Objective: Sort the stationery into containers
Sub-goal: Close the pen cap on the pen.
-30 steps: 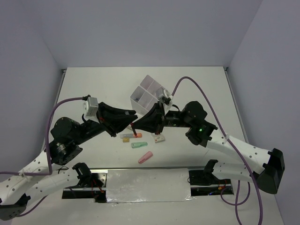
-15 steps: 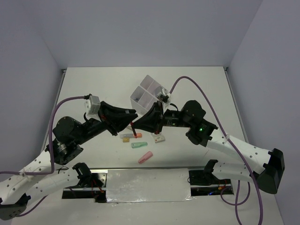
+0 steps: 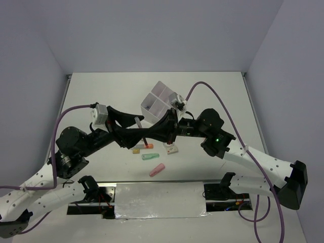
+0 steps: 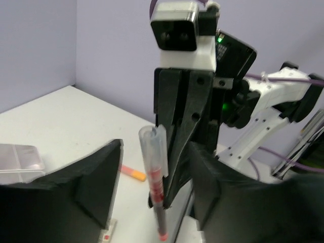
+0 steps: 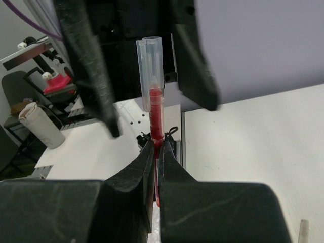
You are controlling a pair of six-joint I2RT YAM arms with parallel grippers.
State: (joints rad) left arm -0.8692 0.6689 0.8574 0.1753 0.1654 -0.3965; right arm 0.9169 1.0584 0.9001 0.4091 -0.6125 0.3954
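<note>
White table (image 3: pixel 101 96), lilac walls (image 3: pixel 152 35). At mid-frame of the top view, the right gripper (image 5: pixel 155 148) pinches a red pen (image 4: pixel 155 172) around its middle. The left gripper (image 4: pixel 154 152) stands spread either side of the pen's clear cap, not touching it. The box (image 3: pixel 159 101) sits just above centre. An orange marker (image 3: pixel 147 146), green marker (image 3: pixel 150 156) and pink marker (image 3: pixel 157 170) lie below.

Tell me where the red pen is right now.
In the top view the red pen is mid-table, pinched in the right gripper, between the fingers of the open left gripper, close to the orange marker.
</note>
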